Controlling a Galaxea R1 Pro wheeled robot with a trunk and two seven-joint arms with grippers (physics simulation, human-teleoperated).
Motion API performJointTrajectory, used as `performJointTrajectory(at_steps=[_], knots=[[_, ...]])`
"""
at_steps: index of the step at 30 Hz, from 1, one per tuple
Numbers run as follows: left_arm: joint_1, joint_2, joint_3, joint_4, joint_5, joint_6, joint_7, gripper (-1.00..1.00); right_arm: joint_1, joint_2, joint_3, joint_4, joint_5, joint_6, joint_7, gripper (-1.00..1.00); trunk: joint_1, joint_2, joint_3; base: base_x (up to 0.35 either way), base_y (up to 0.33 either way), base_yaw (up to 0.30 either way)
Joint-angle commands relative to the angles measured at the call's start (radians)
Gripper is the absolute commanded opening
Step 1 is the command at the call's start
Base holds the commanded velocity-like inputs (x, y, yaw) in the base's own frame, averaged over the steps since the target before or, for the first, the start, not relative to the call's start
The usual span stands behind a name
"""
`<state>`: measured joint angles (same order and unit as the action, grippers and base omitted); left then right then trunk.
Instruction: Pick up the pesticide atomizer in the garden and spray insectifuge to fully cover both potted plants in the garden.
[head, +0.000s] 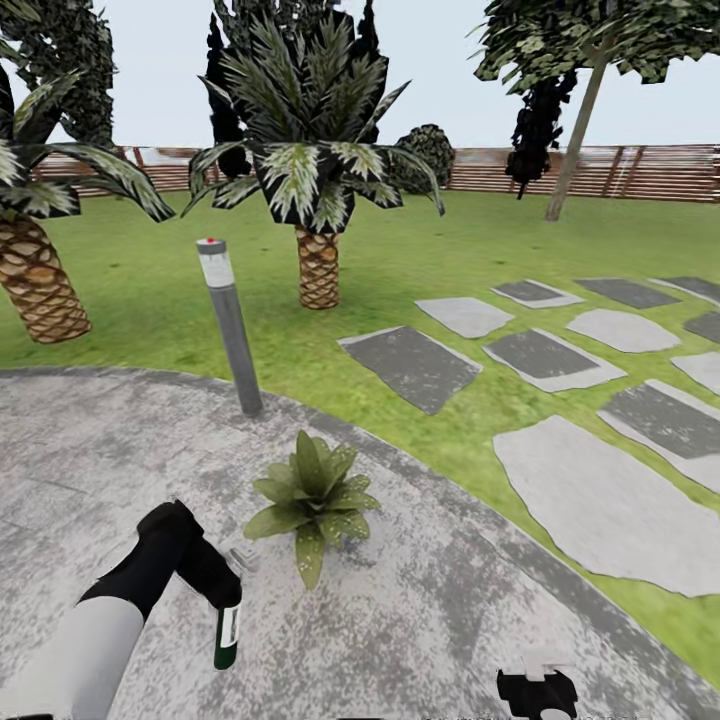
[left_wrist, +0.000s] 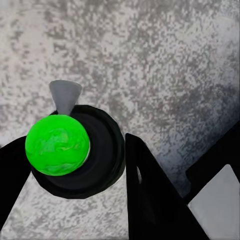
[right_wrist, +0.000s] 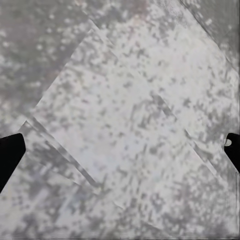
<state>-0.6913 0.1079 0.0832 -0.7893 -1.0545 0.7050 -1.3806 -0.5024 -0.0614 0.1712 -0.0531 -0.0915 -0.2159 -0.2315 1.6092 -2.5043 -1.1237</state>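
The left gripper (head: 222, 590) is closed around the pesticide atomizer (head: 228, 636), which hangs over the gravel patio (head: 420, 620) near one potted plant (head: 312, 497). The right gripper (right_wrist: 120, 150) has its fingers spread wide apart and holds nothing.

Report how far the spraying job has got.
Done: the pesticide atomizer is picked up, hanging from the left gripper over the gravel patio. In hand: it sits beside one potted plant, with a grey spray cone visible. Left: covering this plant and a second one. The right gripper is open and idle.
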Motion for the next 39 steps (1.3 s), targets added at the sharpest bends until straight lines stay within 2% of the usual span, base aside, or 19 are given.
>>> performJointTrajectory(at_steps=[1, 3, 6, 9, 10, 11, 13, 15, 20, 25, 31, 35, 37, 38, 39], knots=[[-0.003, 0.001, 0.003, -0.011, -0.021, 0.011, -0.017, -1.0, -0.001, 0.0, 0.008, 0.001, -0.01, -0.003, -0.002, 1.0, 0.0, 0.0, 0.0, 0.0, 0.0, -0.276], [-0.011, 0.012, 0.003, -0.017, -0.033, 0.012, -0.04, -1.0, -0.001, 0.0, 0.008, 0.001, -0.01, -0.003, -0.002, 1.0, 0.0, 0.0, 0.001, 0.0, 0.0, -0.276], [-0.044, 0.05, 0.003, -0.02, -0.043, 0.013, -0.118, -1.0, -0.001, 0.0, 0.008, 0.001, -0.01, -0.003, -0.002, 1.0, 0.0, 0.0, 0.003, 0.0, 0.0, -0.276], [-0.054, 0.064, 0.002, -0.021, -0.052, 0.013, -0.14, -1.0, -0.001, 0.0, 0.008, 0.001, -0.01, -0.003, -0.002, 1.0, 0.0, 0.0, 0.005, 0.0, 0.0, -0.276], [-0.055, 0.066, 0.002, -0.021, -0.07, 0.014, -0.143, -1.0, -0.001, 0.0, 0.008, 0.001, -0.01, -0.003, -0.002, 1.0, 0.0, 0.0, 0.006, -0.009, 0.0, -0.206], [-0.055, 0.065, 0.005, -0.021, -0.127, 0.015, -0.145, -1.0, -0.001, 0.0, 0.008, 0.002, -0.01, -0.003, -0.002, 1.0, 0.0, 0.0, 0.006, -0.218, 0.073, -0.056], [-0.056, 0.063, 0.006, -0.021, -0.156, 0.015, -0.147, -1.0, -0.001, -0.001, 0.009, 0.003, -0.008, -0.004, -0.002, 1.0, 0.0, 0.0, 0.006, -0.261, 0.13, -0.027], [-0.056, 0.059, 0.007, -0.021, -0.167, 0.016, -0.147, -1.0, -0.001, -0.003, 0.01, 0.004, -0.006, -0.005, -0.002, 1.0, 0.0, 0.0, 0.006, -0.262, 0.206, -0.007], [-0.056, 0.052, 0.007, -0.021, -0.17, 0.016, -0.147, -1.0, -0.001, -0.003, 0.01, 0.004, -0.005, -0.004, -0.002, 1.0, 0.0, 0.0, 0.006, -0.065, 0.275, -0.001], [-0.056, 0.053, 0.008, -0.021, -0.17, 0.017, -0.15, -1.0, -0.001, -0.003, 0.01, 0.004, -0.005, -0.003, -0.002, 1.0, 0.0, 0.0, 0.006, 0.16, 0.282, 0.0], [-0.055, 0.05, 0.003, -0.012, -0.167, 0.015, -0.151, -1.0, -0.001, -0.003, 0.01, 0.004, -0.008, -0.003, -0.002, 1.0, 0.0, 0.0, 0.006, 0.097, 0.275, -0.219], [-0.054, 0.057, -0.011, -0.006, -0.173, 0.011, -0.19, -1.0, -0.001, -0.003, 0.01, 0.004, -0.008, -0.003, -0.002, 1.0, 0.0, 0.0, 0.006, 0.004, 0.081, -0.26], [-0.056, 0.064, -0.051, -0.016, -0.228, 0.012, -0.19, -1.0, -0.001, -0.003, 0.01, 0.004, -0.008, -0.003, -0.002, 1.0, 0.0, 0.0, 0.006, 0.0, 0.01, -0.26], [-0.061, 0.066, -0.058, -0.019, -0.261, 0.013, -0.19, -1.0, -0.001, -0.003, 0.01, 0.004, -0.008, -0.003, -0.002, 1.0, 0.0, 0.0, 0.006, 0.0, 0.003, -0.234], [-0.068, 0.066, -0.061, -0.019, -0.279, 0.013, -0.19, -1.0, -0.001, -0.003, 0.01, 0.004, -0.008, -0.003, -0.002, 1.0, 0.0, 0.0, 0.006, 0.0, 0.002, -0.193]])
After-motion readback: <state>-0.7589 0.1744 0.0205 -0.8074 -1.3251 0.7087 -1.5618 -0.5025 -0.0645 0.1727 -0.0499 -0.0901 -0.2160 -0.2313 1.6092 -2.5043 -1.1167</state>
